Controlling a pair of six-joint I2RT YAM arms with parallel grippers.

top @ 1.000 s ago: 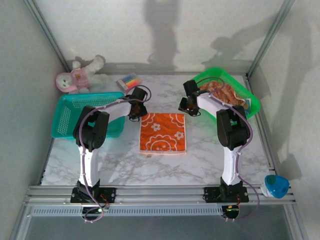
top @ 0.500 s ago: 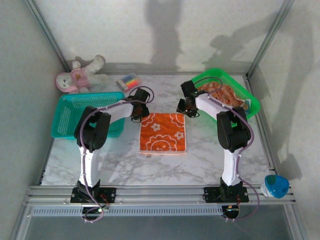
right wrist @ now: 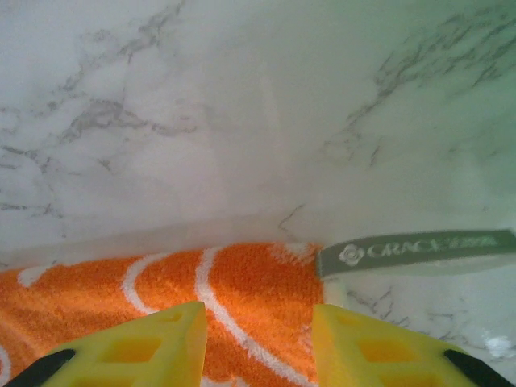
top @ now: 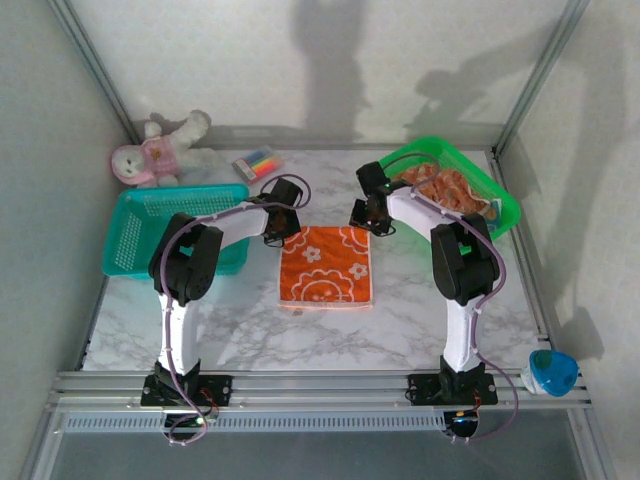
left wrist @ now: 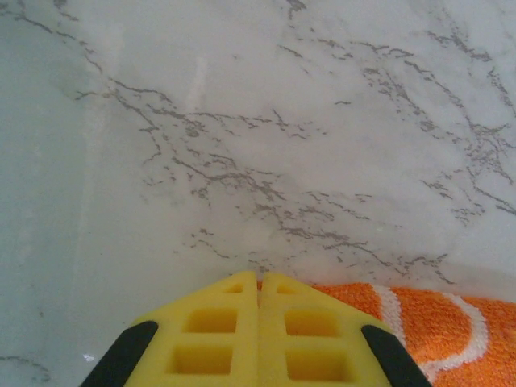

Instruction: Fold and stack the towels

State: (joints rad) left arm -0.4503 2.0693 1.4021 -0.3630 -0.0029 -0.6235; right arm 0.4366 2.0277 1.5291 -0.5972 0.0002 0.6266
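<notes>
Left gripper (left wrist: 258,280) has its yellow fingers pressed flat together with the towel's corner pinched between them. It's parked at the far-left corner of the orange towel (top: 326,265), tips on the towel's edge.

Right gripper (right wrist: 258,310) is part open at the towel's far-right corner. The far hem runs across the gap, and a grey sewn label (right wrist: 415,251) pokes out sideways past that corner.

The towel lies flat and square on the table (top: 300,330), with lots of bare marble on its near side and a strip beyond its far edge. Left of the towel, a teal basket (top: 150,215) sits under the left arm. To the towel's far right, a green basket (top: 505,210) holds crumpled towels (top: 445,187). A plush toy (top: 150,155) and a marker pack (top: 255,163) sit far-left of the towel, by the back wall.
</notes>
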